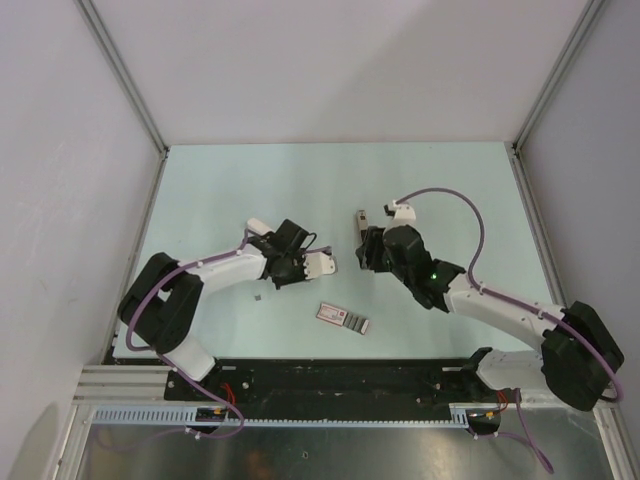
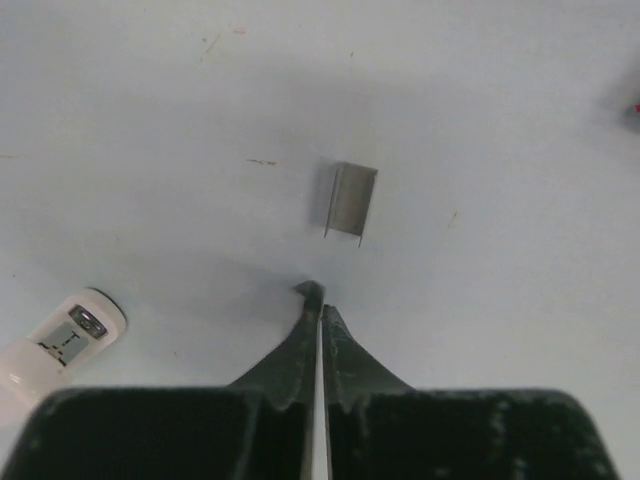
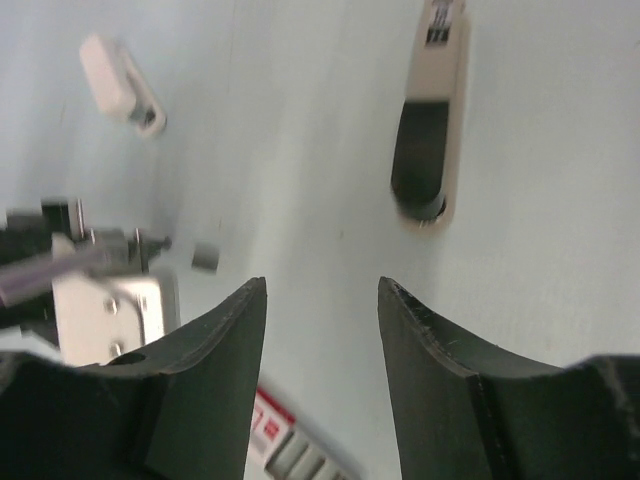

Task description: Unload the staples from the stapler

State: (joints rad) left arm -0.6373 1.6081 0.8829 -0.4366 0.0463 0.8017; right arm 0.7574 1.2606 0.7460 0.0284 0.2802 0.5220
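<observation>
Grey metal staples (image 2: 350, 200), a tiny bent strip, lie on the pale green worktop (image 1: 220, 190). They sit just in front of the left gripper (image 2: 320, 300) but don't touch it. The strip's thin legs point back at the gripper tips. The left gripper's two black fingers (image 2: 350, 370) are pressed together, w/ only a thin line btw them & nothing held. By its left side lies a small white piece (image 2: 65, 335) w/ a grey metal end.

The right gripper (image 3: 320, 285) hangs over the worktop w/ its fingers wide apart, holding nothing. Ahead of it & a bit to the right lies the stapler (image 3: 430, 130). It has a cream body w/ a black part on top & lies flat on the worktop. Can't tell if any staples are inside it.

From the top view, a flat pink & grey packet (image 1: 343, 317) lies near the front, btw the two arms & apart from both grippers. Both arms bend in toward the middle of the worktop, so the grippers are near each other.
</observation>
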